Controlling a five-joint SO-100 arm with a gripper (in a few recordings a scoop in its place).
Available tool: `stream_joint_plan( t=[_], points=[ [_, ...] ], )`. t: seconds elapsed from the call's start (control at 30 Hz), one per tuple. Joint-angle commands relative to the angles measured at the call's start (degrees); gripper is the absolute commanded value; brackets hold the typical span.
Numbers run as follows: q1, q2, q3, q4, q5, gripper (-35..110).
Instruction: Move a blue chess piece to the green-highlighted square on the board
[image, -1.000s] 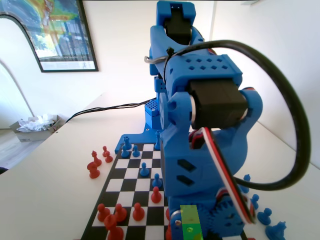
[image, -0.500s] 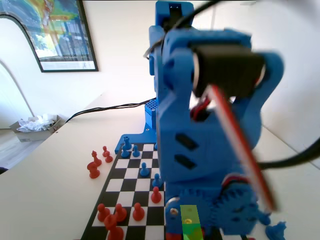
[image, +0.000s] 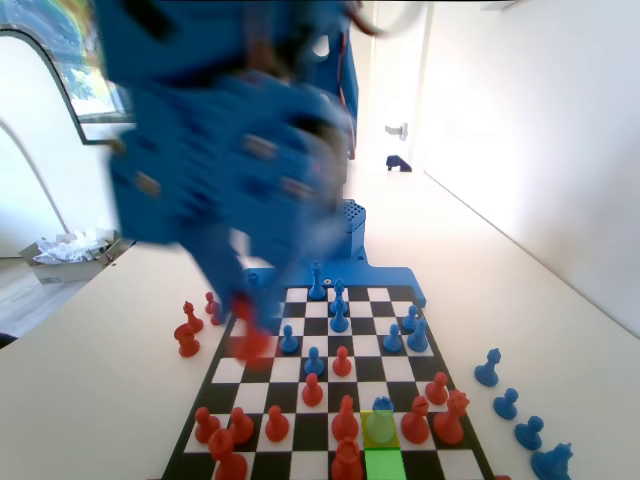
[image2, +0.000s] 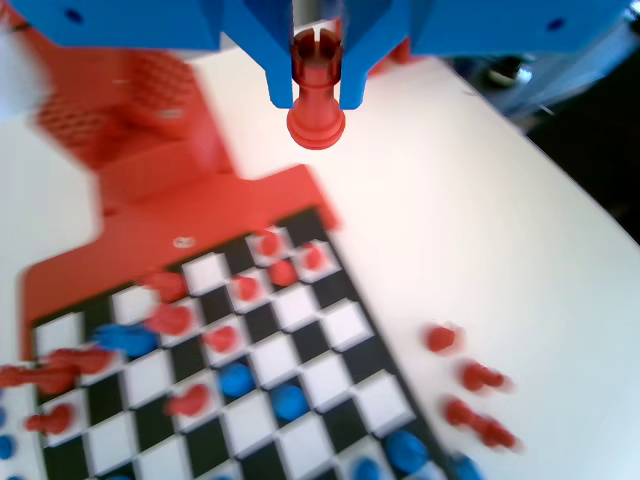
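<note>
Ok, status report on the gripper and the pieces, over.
Gripper shut on a red plastic chess piece, lifted above the table. Small blue plastic chess piece standing on yellow-tinted square, green-highlighted square vacant beside it.

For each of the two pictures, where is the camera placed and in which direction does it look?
Fixed view: low at the board's near end, looking along it at the blurred blue arm.
Wrist view: rides on the arm, looking down past the gripper, which holds a red piece, onto the table.
Shared: the board with its red and blue pieces.
</note>
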Motion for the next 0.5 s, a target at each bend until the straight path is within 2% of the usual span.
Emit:
stream_joint_plan(
  t=[0.0, 0.27, 0.47],
  points=[
    [6.5, 6.3, 1.2, -0.6, -2.3, 1],
    [17.1, 0.2, 3.9, -3.4, -7.9, 1],
    [18.5, -3.6, 9.3, -12.8, -8.0, 1]
  ],
)
